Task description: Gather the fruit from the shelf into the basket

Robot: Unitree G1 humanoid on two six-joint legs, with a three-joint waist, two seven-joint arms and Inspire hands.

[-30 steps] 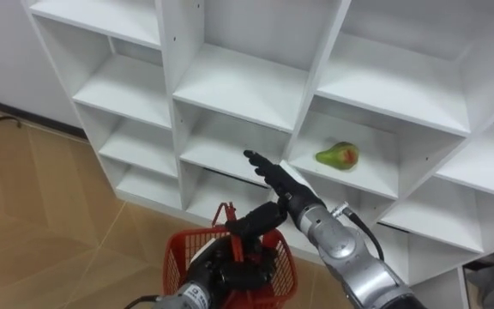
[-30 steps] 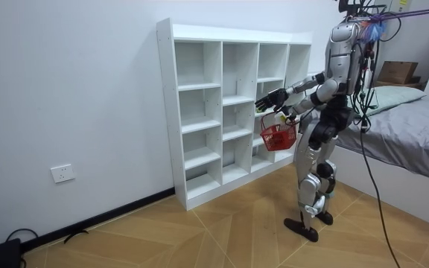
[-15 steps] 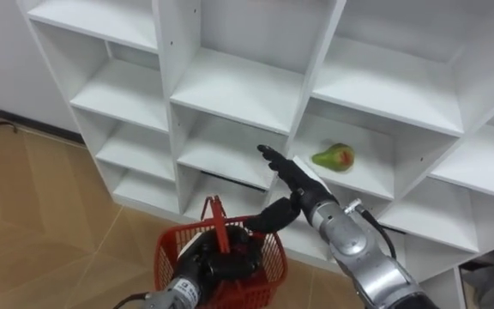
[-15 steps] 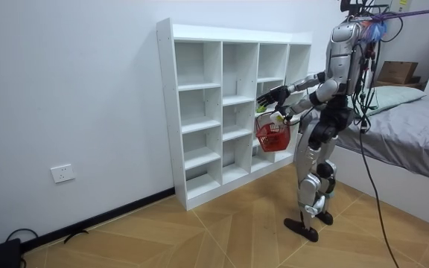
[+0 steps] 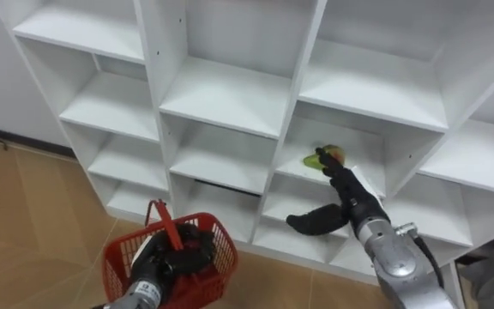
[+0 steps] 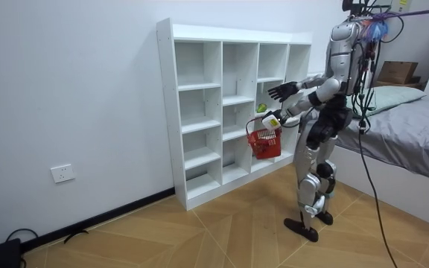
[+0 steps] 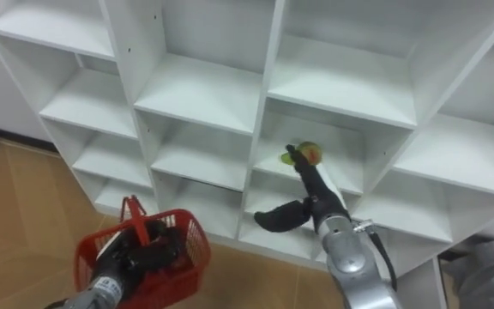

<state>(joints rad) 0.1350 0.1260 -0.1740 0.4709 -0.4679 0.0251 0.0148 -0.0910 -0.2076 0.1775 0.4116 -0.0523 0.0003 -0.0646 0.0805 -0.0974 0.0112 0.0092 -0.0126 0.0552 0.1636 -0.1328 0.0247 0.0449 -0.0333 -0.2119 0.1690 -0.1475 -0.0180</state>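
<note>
Before the white closet (image 5: 221, 94) the robot stands upright, facing its right-hand columns, with a bed (image 6: 412, 138) behind it. Seen from the head, the one fruit (image 5: 326, 157), green with a reddish patch, lies on a shelf in a cubby at about 3 o'clock from the middle of the view. The right hand (image 5: 346, 193) is stretched toward that cubby, still outside it, from 5 o'clock. Its fingers (image 5: 337, 176) are straight, the thumb is spread wide toward 9 o'clock, and nothing is grasped. The fingertips overlap the fruit in the view, but are still short of it.

Down at 7 o'clock the left hand (image 5: 178, 256) is clenched round the handle of a red basket (image 5: 117, 262), held out in front of the lower shelves. Whether the basket already holds anything is hidden by the hand.

The step in hand looks like the reach for the fruit, with the grasp not yet made. The next move likely calls for the hand to go into the cubby, so that fingers and thumb can close round the fruit without nudging it toward the back. Then the fruit must be drawn clear of the shelf above and lowered toward 8 o'clock into the basket.
</note>
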